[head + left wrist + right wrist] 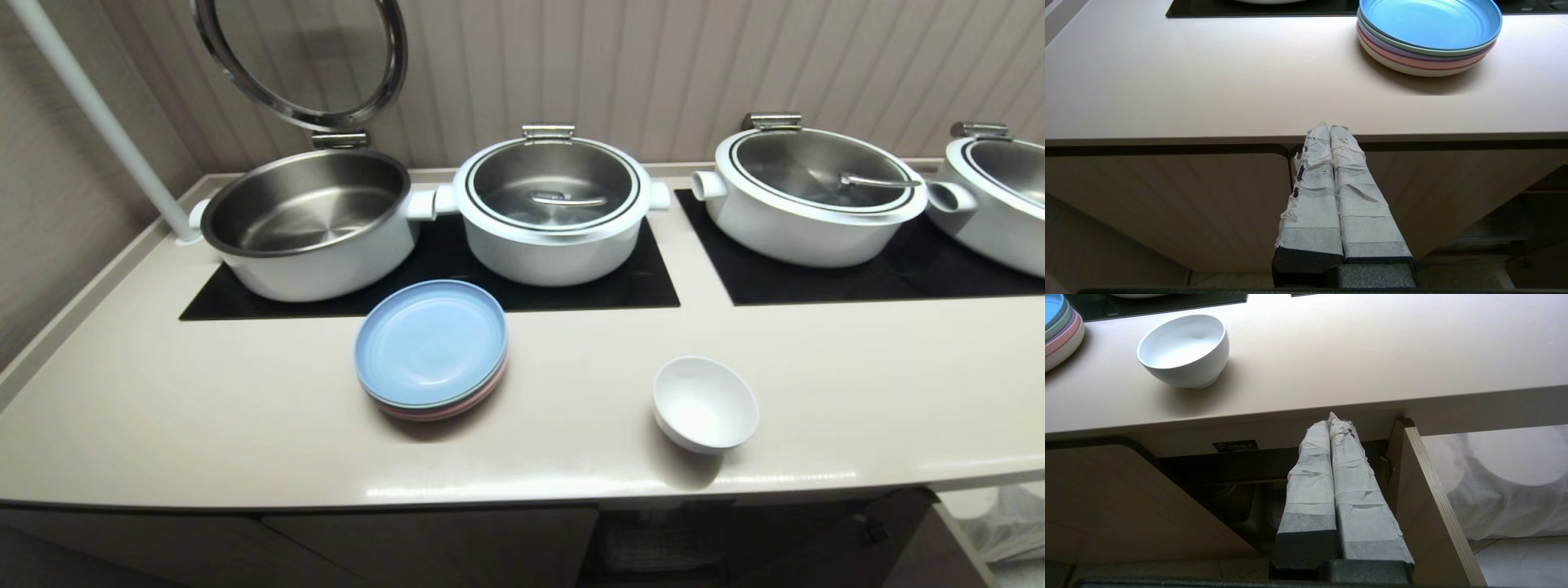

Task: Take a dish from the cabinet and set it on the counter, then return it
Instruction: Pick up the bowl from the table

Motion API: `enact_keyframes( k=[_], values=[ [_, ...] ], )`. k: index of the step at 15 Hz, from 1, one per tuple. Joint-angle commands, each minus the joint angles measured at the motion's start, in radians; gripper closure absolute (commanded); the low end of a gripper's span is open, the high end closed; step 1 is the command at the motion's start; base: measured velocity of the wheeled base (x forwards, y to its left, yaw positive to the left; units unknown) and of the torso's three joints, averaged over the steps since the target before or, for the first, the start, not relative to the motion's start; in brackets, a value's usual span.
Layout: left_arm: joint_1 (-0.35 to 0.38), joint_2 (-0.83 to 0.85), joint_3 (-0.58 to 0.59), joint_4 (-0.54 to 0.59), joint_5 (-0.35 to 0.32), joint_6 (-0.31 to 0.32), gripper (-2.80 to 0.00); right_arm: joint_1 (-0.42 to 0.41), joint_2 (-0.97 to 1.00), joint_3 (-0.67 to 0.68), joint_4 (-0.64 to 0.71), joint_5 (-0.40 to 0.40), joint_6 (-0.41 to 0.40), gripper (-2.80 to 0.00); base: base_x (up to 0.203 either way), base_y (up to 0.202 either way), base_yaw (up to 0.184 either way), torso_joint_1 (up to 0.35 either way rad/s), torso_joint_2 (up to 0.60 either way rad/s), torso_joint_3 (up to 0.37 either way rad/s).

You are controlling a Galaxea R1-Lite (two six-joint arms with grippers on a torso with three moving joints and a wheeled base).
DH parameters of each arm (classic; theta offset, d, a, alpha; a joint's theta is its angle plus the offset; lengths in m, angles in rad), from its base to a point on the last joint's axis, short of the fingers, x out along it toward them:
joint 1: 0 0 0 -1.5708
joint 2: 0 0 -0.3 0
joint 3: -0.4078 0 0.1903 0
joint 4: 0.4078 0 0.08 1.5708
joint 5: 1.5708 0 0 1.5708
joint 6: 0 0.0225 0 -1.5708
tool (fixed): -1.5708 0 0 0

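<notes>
The dish, a small white bowl [705, 403] [1184, 351], stands upright on the cream counter [245, 392] [1372, 347] near its front edge. Below the counter the cabinet [1208, 473] is open: its door [1429, 506] swings outward and the inside is dark. A black label [1236, 446] sits above the opening. My right gripper [1332, 421] hangs shut and empty in front of that opening, below the counter edge. My left gripper [1329, 130] is shut and empty before closed cabinet doors [1167, 196]. Neither gripper shows in the head view.
A stack of pastel plates [431, 347] [1429, 34] with a blue one on top sits left of the bowl. Several large white pots [555, 208] stand on black glass panels [588, 286] at the back. Plastic-covered round white things stand right of the open door.
</notes>
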Motion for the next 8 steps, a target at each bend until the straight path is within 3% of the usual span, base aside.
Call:
enact_keyframes(
  k=[1, 8],
  values=[
    [-0.001, 0.000, 0.000, 0.000, -0.001, -0.001, 0.00, 0.000, 0.002, -0.001, 0.000, 0.000, 0.000, 0.00, 0.000, 0.000, 0.000, 0.000, 0.00, 0.000],
    [-0.001, 0.000, 0.000, 0.000, -0.001, -0.001, 0.00, 0.000, 0.002, 0.000, 0.000, 0.000, 0.000, 0.00, 0.000, 0.000, 0.000, 0.000, 0.00, 0.000]
  ],
)
